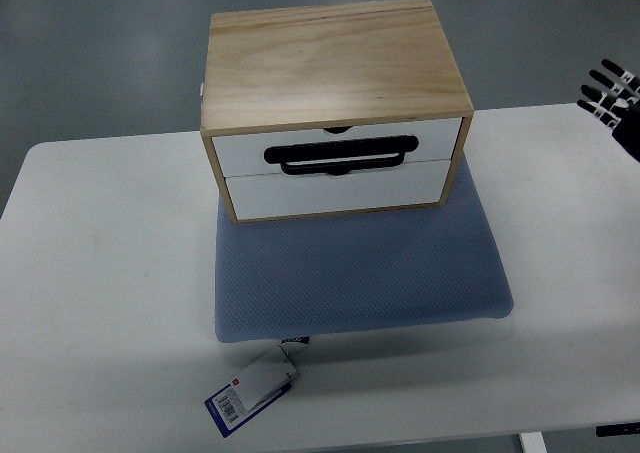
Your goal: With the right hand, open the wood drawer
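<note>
While the white table (100, 273) fills most of the view, its left end and far edge show against the grey floor (90, 43), and its near edge runs out of frame at the bottom. Wide bare tabletop lies on both sides of the blue-grey cushion (360, 273), which sits at the middle with a price tag (250, 393) trailing off its near edge. On the back half of the cushion stands the wood drawer box (335, 108), well to the left of the fingers and slightly nearer the camera than them. Its two white drawer fronts face the camera and both sit flush, closed. A black handle (340, 156) runs across the upper drawer (340, 148); the lower drawer (335, 190) shows only a small notch at its top edge. The right hand (612, 98) hangs at the picture's right edge, beyond the table's far right corner, with its dark fingers (603, 83) spread and released, pointing left toward the box and touching nothing. Its palm and arm are cut off by the frame. Open space separates the fingertips from the box's right side. A wooden object at the top right corner is too cropped to identify.
</note>
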Robot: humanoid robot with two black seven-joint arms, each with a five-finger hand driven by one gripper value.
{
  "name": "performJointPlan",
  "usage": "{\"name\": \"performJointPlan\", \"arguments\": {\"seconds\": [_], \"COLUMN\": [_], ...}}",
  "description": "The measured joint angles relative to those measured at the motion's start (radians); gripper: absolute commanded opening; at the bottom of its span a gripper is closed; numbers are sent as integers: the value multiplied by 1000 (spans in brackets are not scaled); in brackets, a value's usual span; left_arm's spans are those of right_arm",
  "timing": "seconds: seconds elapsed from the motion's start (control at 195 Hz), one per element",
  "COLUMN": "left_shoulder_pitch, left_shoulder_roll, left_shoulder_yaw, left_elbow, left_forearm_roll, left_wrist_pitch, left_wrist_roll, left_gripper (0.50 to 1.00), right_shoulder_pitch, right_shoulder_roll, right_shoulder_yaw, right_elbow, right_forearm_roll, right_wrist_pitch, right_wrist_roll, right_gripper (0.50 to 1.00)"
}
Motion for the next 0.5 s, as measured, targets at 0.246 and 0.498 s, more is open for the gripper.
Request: {"name": "performJointPlan", "arguments": {"seconds": [0.246,0.498], "left_shoulder_pitch": [0,0], "left_shoulder_roll": [0,0], "left_shoulder_yaw": [0,0], "left_elbow": [0,0], "left_forearm_roll": [0,0], "left_wrist_pitch": [0,0], "left_wrist_roll": [0,0], "left_gripper": [1000,1000], "right_shoulder_pitch": [130,356], "right_shoulder_roll": [-203,-435], "right_shoulder_yaw": [-164,-397], "right_elbow": [118,351], "right_forearm_roll": [3,-9], "right_wrist_pitch": [11,45], "right_wrist_roll": [5,1], "right_gripper": [928,930]}}
